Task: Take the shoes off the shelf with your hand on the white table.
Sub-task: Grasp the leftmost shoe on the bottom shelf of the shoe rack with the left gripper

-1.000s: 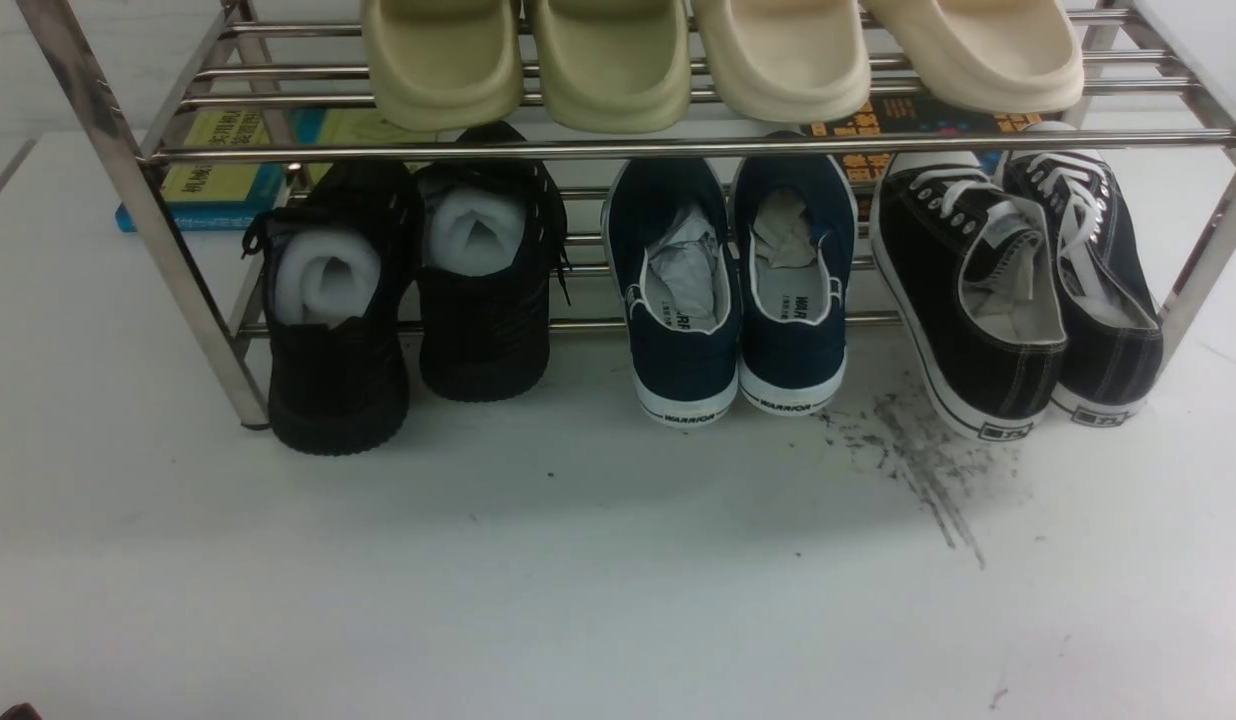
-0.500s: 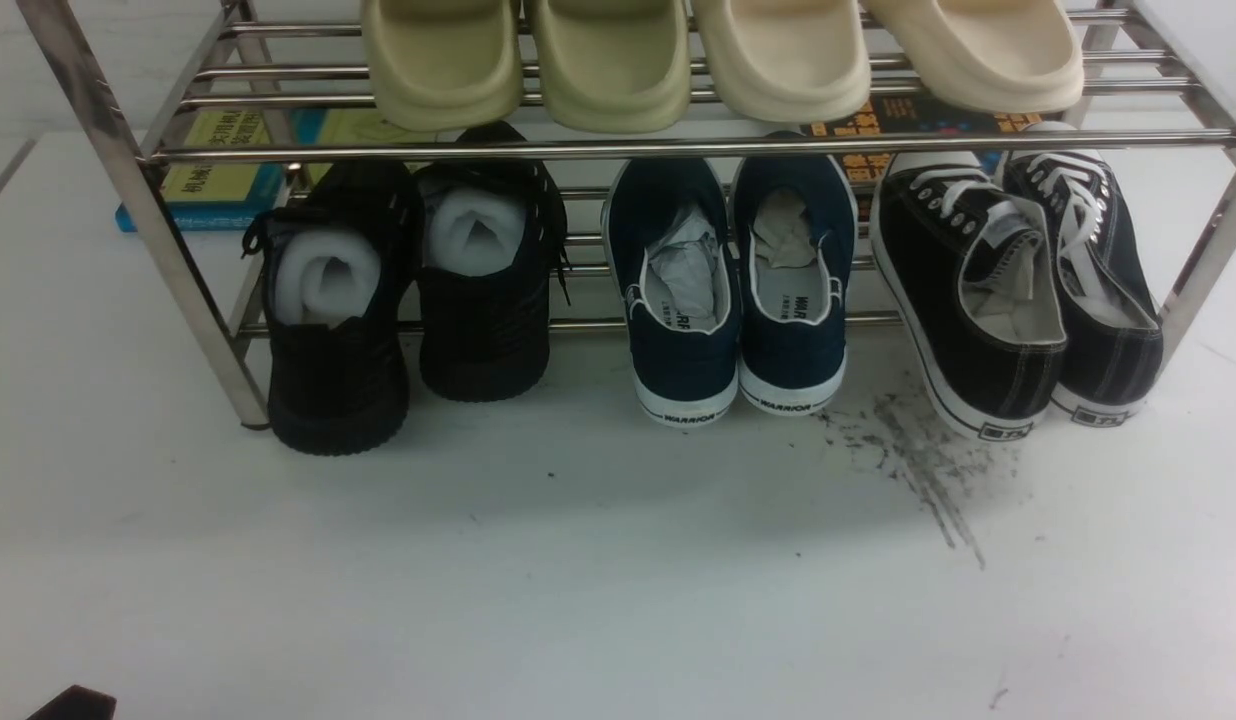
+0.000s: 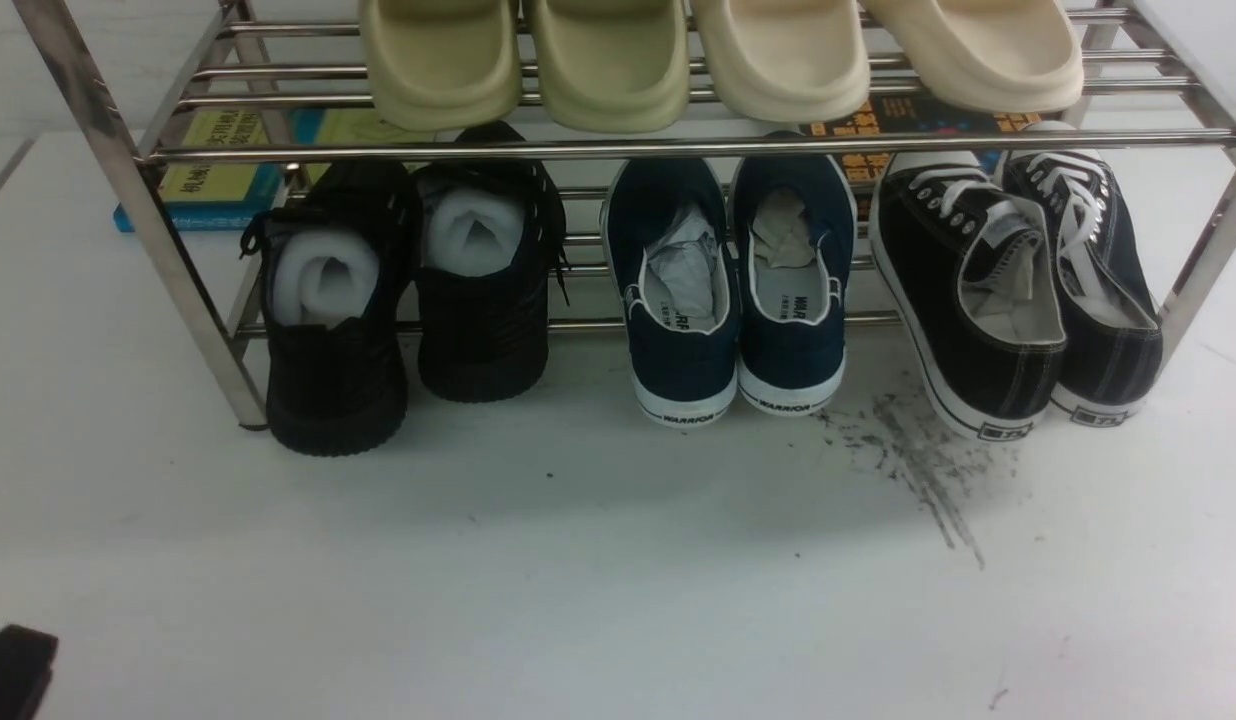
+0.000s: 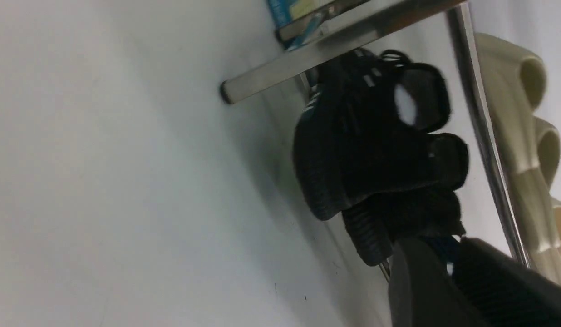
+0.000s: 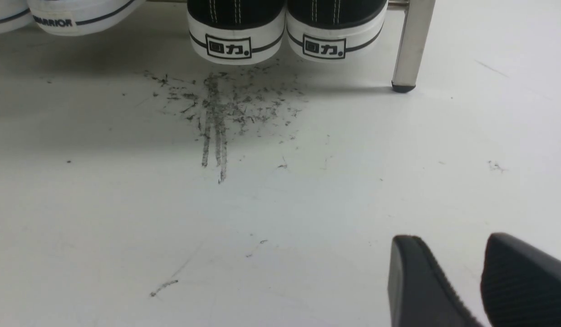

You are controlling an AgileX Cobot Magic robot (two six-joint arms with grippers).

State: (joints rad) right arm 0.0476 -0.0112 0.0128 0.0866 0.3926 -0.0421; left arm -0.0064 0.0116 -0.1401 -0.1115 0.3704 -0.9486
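Narrowly parted and empty at the left gripper (image 4: 437, 249), wider and empty at the right gripper (image 5: 453, 240), over the white table (image 3: 578, 600). Beyond, left end, lower tier of the shelf (image 3: 678, 148): the shoes (image 3: 338, 380), black knit, ridged soles, foam-stuffed, lengthwise front-to-back, heels toward the robot

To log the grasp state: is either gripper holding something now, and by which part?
Nothing is held. The left gripper and the right gripper are both empty; the shoes sit at the shelf, untouched.
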